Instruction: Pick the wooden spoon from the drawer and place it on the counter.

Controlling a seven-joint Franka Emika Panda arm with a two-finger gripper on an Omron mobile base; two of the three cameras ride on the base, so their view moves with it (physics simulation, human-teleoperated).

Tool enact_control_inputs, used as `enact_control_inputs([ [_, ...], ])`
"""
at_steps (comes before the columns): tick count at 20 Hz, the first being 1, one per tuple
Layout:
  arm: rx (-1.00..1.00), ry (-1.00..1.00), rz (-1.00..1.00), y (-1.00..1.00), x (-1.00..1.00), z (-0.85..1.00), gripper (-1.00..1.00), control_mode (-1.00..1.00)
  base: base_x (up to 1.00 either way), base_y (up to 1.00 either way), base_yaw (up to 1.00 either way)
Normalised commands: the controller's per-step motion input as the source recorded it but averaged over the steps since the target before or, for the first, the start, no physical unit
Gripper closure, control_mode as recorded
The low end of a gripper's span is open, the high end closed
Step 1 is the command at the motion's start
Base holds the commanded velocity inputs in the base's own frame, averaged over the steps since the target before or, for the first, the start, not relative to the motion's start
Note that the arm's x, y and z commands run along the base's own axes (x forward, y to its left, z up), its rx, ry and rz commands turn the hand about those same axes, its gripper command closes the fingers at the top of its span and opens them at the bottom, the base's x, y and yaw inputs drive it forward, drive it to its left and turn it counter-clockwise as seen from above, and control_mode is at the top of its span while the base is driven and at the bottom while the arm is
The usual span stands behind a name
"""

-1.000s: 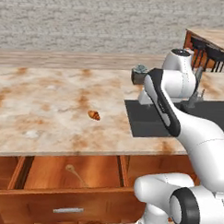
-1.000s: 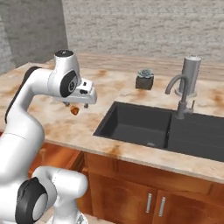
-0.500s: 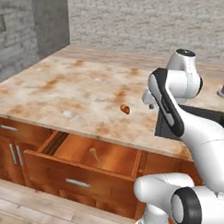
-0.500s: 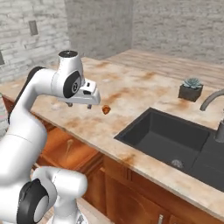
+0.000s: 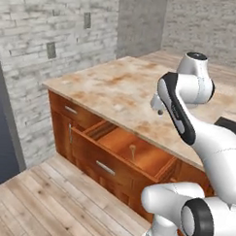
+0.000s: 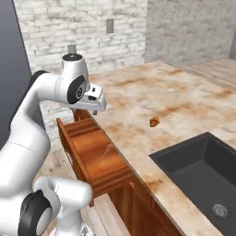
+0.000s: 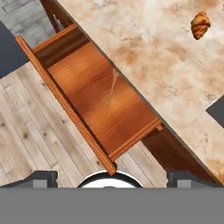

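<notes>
Kitchen with brick walls. Nearest me, the drawer (image 7: pixel 94 94) hangs open with the spoon (image 7: pixel 111 89) lying mid-floor, near the counter (image 7: pixel 162 57) edge. I'd come straight down over its handle. The gripper (image 6: pixel 95 107) is open.

Legible text: none.
No lettering, label, brand, number or sign could be read on any surface in the three views; all were plain.
</notes>
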Motion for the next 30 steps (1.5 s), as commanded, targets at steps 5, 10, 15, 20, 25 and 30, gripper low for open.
enact_control_inputs([
  [5,0.0,0.0,0.0,0.0,0.0,0.0,-1.0,1.0,0.0,-0.53,0.69],
  [10,0.0,0.0,0.0,0.0,0.0,0.0,-1.0,1.0,-0.04,-0.54,0.7],
  [15,0.01,0.0,0.34,-0.33,-0.07,-0.18,-1.0,-1.0,-0.05,-0.23,0.27],
  [20,0.03,0.0,0.3,-0.44,0.0,-0.4,-1.0,-1.0,0.0,0.0,0.0],
  [25,0.0,0.02,0.07,-0.07,0.21,-0.7,-1.0,-1.0,0.0,0.0,0.0],
  [30,-0.04,0.02,0.04,-0.02,0.22,-0.86,-1.0,-1.0,0.0,0.0,0.0],
])
